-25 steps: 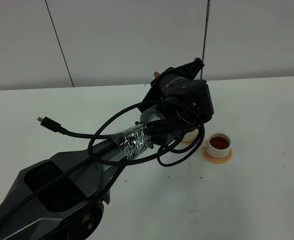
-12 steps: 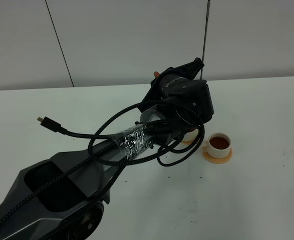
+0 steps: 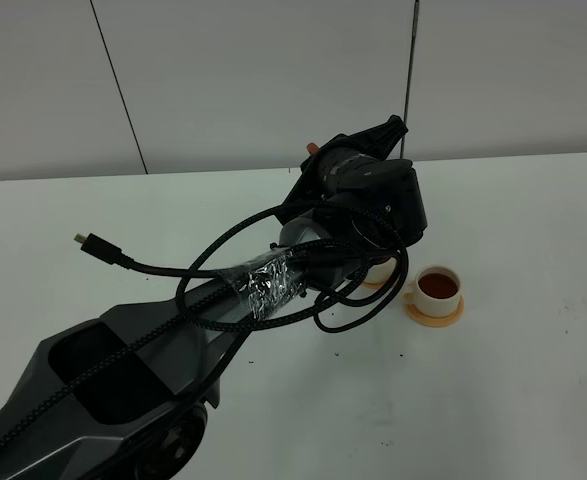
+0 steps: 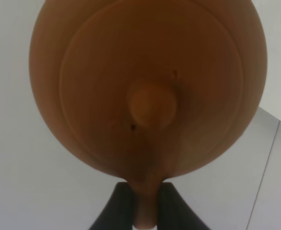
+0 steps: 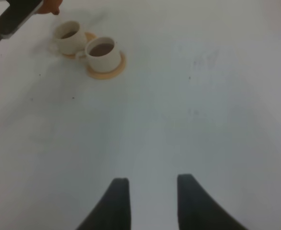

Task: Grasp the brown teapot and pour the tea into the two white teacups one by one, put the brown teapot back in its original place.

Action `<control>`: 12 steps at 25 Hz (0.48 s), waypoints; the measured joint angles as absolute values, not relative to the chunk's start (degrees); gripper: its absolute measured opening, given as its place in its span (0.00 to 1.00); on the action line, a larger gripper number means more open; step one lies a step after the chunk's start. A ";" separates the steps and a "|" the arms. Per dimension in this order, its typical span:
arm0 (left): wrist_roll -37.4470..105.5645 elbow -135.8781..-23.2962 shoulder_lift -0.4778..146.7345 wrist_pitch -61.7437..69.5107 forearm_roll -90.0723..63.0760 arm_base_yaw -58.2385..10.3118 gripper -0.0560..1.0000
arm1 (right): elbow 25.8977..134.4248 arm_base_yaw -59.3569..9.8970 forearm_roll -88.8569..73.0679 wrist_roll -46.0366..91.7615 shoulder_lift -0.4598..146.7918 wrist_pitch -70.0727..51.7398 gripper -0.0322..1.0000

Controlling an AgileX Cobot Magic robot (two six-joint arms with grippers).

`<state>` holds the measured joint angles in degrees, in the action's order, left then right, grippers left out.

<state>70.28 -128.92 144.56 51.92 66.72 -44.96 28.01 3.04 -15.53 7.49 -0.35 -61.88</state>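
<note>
Bright, even light with faint shadows; the close brown teapot [image 4: 145,86] looks blurred.

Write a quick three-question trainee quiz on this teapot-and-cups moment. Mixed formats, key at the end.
1. Fill in: each of the two small cream-white teacups stands on a small round ___ saucer.
2. The left arm's jaws grip the squat round reddish-brown clay teapot by its: A) spout B) loop handle C) lid knob.
3. True or false: the right arm's jaws are shut on one of the teacups.

Key: 1 orange; 2 B; 3 false. The right arm's jaws stand open and empty above the white table.
</note>
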 joint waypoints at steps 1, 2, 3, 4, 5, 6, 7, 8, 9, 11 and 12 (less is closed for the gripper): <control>70.28 -128.92 144.56 51.92 66.72 -44.96 0.21 | 28.01 3.04 -15.53 7.49 -0.35 -61.88 0.26; 70.28 -128.92 144.56 51.92 66.72 -44.96 0.21 | 28.01 3.04 -15.53 7.49 -0.35 -61.88 0.26; 70.28 -128.92 144.56 51.92 66.72 -44.96 0.21 | 28.01 3.04 -15.53 7.49 -0.35 -61.88 0.26; 70.28 -128.92 144.56 51.92 66.72 -44.96 0.21 | 28.01 3.04 -15.53 7.49 -0.35 -61.88 0.26; 70.28 -128.92 144.56 51.92 66.72 -44.96 0.21 | 28.01 3.04 -15.53 7.49 -0.35 -61.88 0.26; 70.28 -128.92 144.56 51.92 66.72 -44.96 0.21 | 28.01 3.04 -15.53 7.49 -0.35 -61.88 0.26; 70.28 -128.92 144.56 51.92 66.72 -44.96 0.21 | 28.01 3.04 -15.53 7.49 -0.35 -61.88 0.26; 70.28 -128.92 144.56 51.92 66.72 -44.96 0.21 | 28.01 3.04 -15.53 7.49 -0.35 -61.88 0.26; 70.28 -128.92 144.56 51.92 66.72 -44.96 0.21 | 28.01 3.04 -15.53 7.49 -0.35 -61.88 0.26; 70.28 -128.92 144.56 51.92 66.72 -44.96 0.21 | 28.01 3.04 -15.53 7.49 -0.35 -61.88 0.26; 70.28 -128.92 144.56 51.92 66.72 -44.96 0.21 | 28.01 3.04 -15.53 7.49 -0.35 -61.88 0.26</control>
